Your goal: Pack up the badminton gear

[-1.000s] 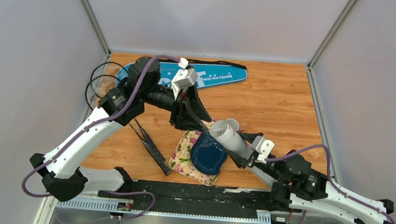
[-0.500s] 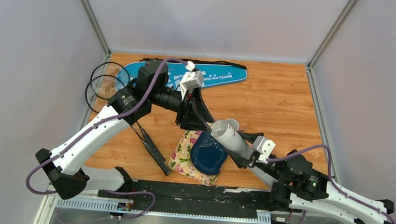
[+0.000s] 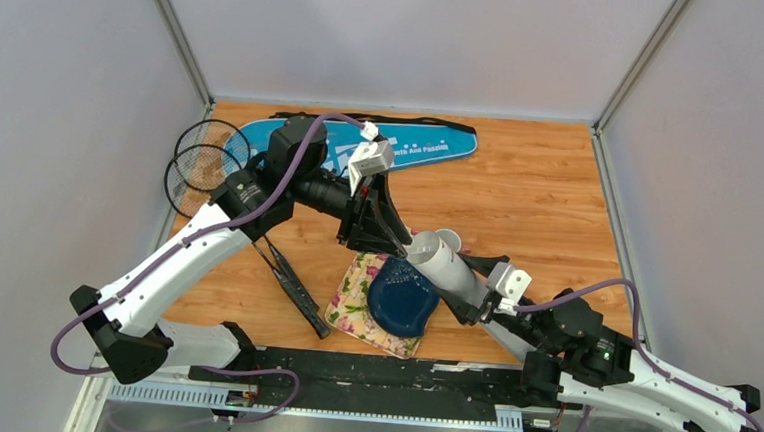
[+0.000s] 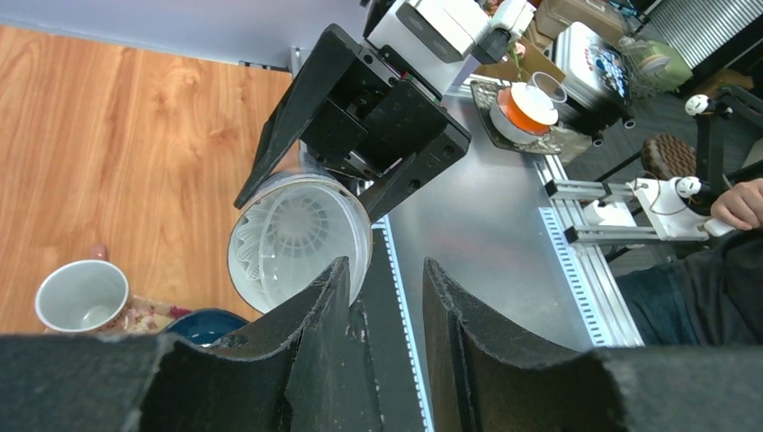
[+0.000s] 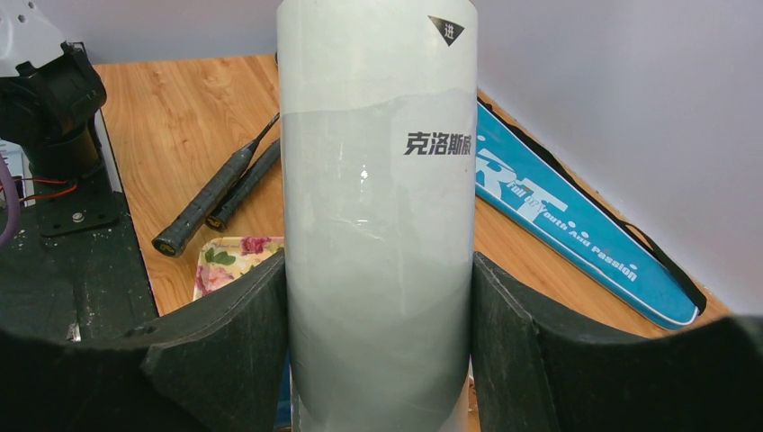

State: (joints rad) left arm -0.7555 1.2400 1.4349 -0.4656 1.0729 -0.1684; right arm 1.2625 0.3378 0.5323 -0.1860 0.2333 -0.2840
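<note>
My right gripper (image 3: 473, 302) (image 5: 378, 261) is shut on the long white tube (image 3: 445, 265) (image 5: 378, 225) and holds it tilted above the plate, its open mouth toward the left arm. My left gripper (image 3: 399, 243) (image 4: 387, 270) is open at the rim of that mouth, with nothing between its fingers. A white shuttlecock (image 4: 288, 229) sits inside the tube. Two black rackets (image 3: 201, 160) lie at the left, their handles (image 5: 211, 193) pointing toward the near edge. The blue racket bag (image 3: 412, 146) (image 5: 576, 220) lies along the back.
A dark blue plate (image 3: 401, 297) rests on a floral cloth (image 3: 353, 299) under the tube. A small white cup (image 3: 449, 239) (image 4: 81, 295) stands just behind the tube. Walls close in the table on three sides.
My left gripper has closed a little at the tube's mouth. The right arm and the tube have stayed put.
</note>
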